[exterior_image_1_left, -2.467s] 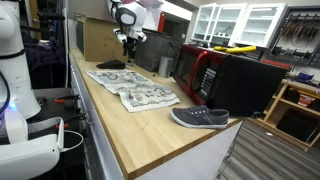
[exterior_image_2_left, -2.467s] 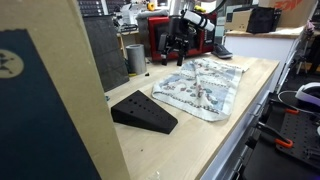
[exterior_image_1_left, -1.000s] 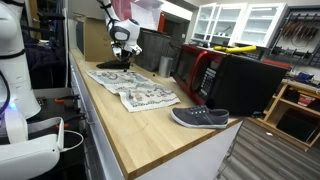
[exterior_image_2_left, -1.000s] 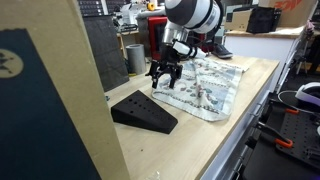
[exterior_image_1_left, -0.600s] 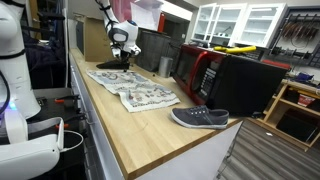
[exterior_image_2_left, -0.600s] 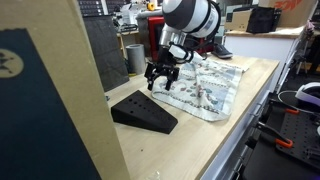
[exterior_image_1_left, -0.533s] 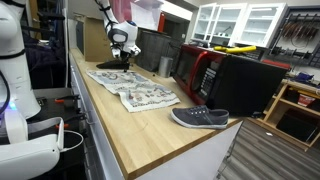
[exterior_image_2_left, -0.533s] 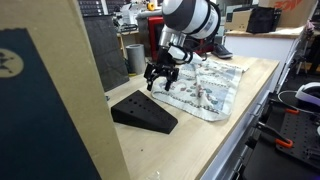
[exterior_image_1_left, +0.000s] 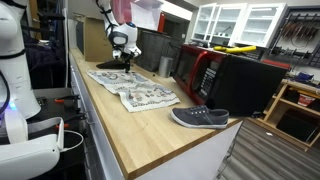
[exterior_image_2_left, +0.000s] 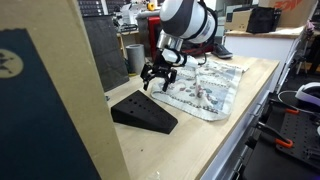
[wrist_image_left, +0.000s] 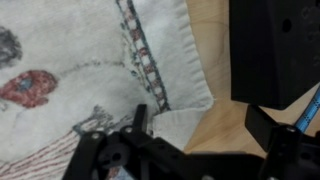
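The tool hangs, fingers wide apart, over the edge of the patterned cloth, near the black wedge on the counter.

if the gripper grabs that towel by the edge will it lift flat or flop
Probably flops: the towel lies thin and rumpled on the table. Likely light, so a push may bunch it. The hemmed edge by the open gripper looks easy to pinch.

Cloth on counter; wedge just beside cloth edge; end effector over that edge.
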